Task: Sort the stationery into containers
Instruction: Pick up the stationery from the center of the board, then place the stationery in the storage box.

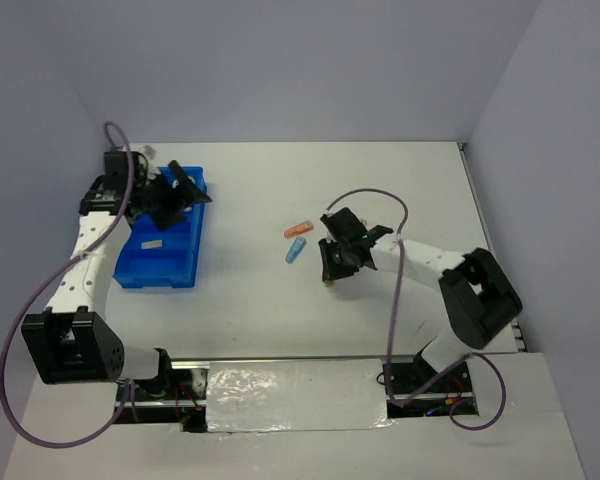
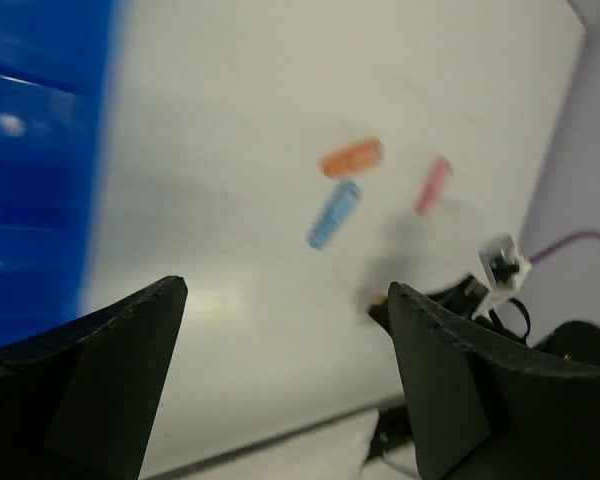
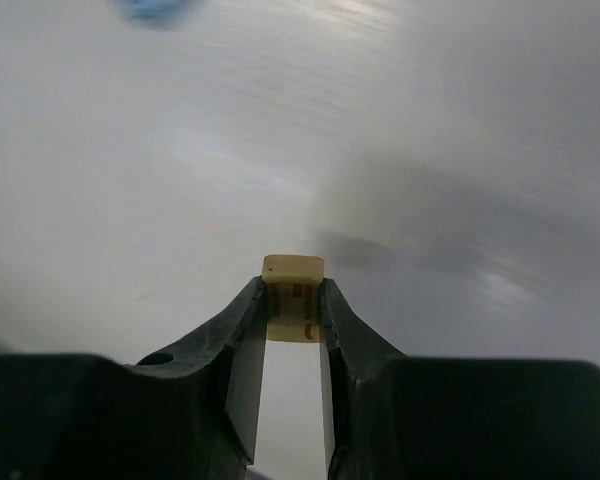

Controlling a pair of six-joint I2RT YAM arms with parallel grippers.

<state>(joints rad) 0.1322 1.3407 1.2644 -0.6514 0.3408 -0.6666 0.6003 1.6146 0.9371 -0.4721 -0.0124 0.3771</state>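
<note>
Pick-up step: right tool (image 3: 293,300) clenched on tan block (image 3: 294,272), left tool (image 2: 285,290) released — next, across to tray (image 1: 145,268), frame left.

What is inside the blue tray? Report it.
One small pale piece lies in the blue tray, near its middle. The left gripper hangs over the tray's far end and partly hides whatever is in those compartments.

White table (image 1: 380,190), pale lavender walls (image 1: 300,60)
</note>
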